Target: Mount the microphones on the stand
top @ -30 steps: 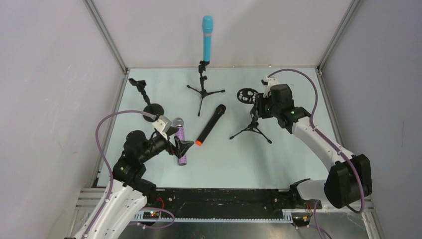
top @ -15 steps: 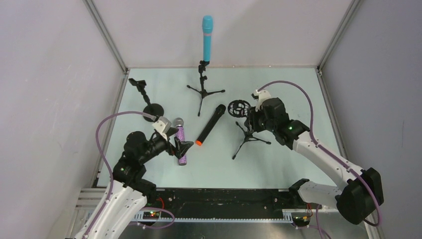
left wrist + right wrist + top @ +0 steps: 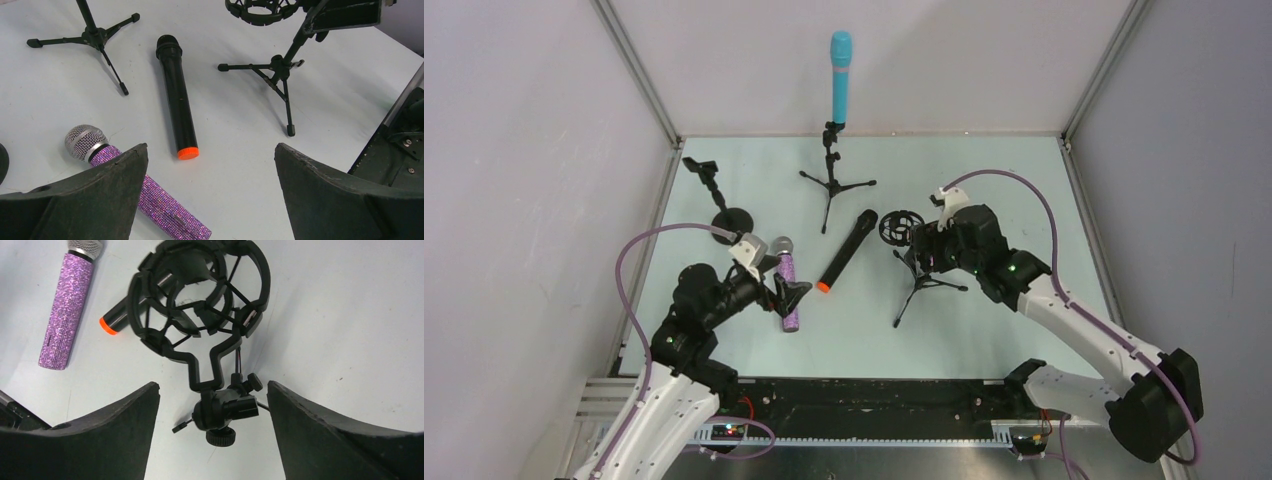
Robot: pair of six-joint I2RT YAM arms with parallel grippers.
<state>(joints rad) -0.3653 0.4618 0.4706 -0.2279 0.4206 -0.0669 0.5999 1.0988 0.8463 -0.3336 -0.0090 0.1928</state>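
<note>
Black left pincer [image 3: 211, 150] gapes over purple microphone [image 3: 165, 210]; right pincer [image 3: 213, 385] gapes around stand [image 3: 222, 415].

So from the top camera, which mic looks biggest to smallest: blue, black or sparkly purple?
1. Blue mic: looks longest, but it stands upright, maybe nearer the camera.
2. Black mic and purple mic: about alike, so no ranking; the left gripper covers part of the purple.
</note>
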